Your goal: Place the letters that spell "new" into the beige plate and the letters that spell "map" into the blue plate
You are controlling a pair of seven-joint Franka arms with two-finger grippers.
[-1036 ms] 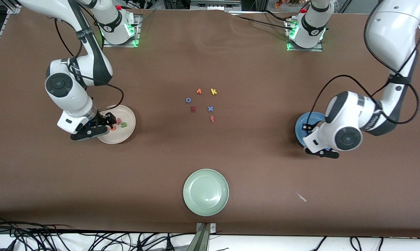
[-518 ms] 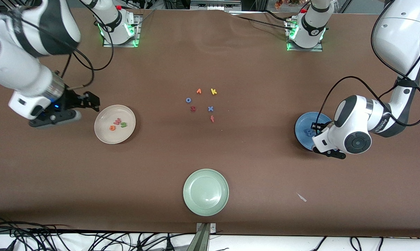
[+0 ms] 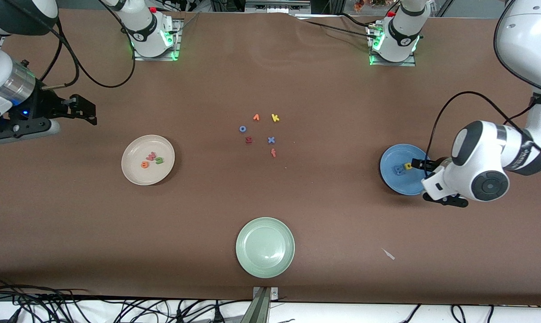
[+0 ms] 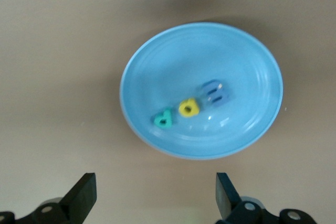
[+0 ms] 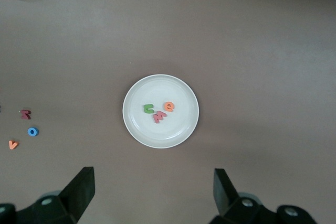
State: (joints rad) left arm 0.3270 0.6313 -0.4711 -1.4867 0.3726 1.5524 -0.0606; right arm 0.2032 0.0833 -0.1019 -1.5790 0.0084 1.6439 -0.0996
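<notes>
The beige plate (image 3: 135, 150) holds the green n (image 3: 160, 160), pinkish-red w (image 3: 151, 156) and orange e (image 3: 144, 165); in the right wrist view the plate (image 5: 178, 129) shows the same n (image 5: 149, 108), w (image 5: 160, 117) and e (image 5: 169, 107). My right gripper (image 3: 85, 112) hangs open and empty, high up near the right arm's end of the table. The blue plate (image 4: 157, 61) holds the blue m (image 4: 216, 92), yellow a (image 4: 188, 108) and teal p (image 4: 164, 119). My left gripper (image 3: 417, 165) is open and empty, low by that plate's (image 3: 393, 154) rim.
A pale green plate (image 3: 265, 247) sits empty close to the front camera. Loose letters lie mid-table: orange v (image 3: 256, 117), yellow k (image 3: 275, 118), blue o (image 3: 242, 128), dark red letter (image 3: 248, 140), blue x (image 3: 271, 140), orange-red letter (image 3: 273, 153). A white scrap (image 3: 389, 254) lies nearby.
My right gripper rose from the beige plate and swung away toward its end of the table. My left gripper opened over the blue plate and drew back toward its rim.
</notes>
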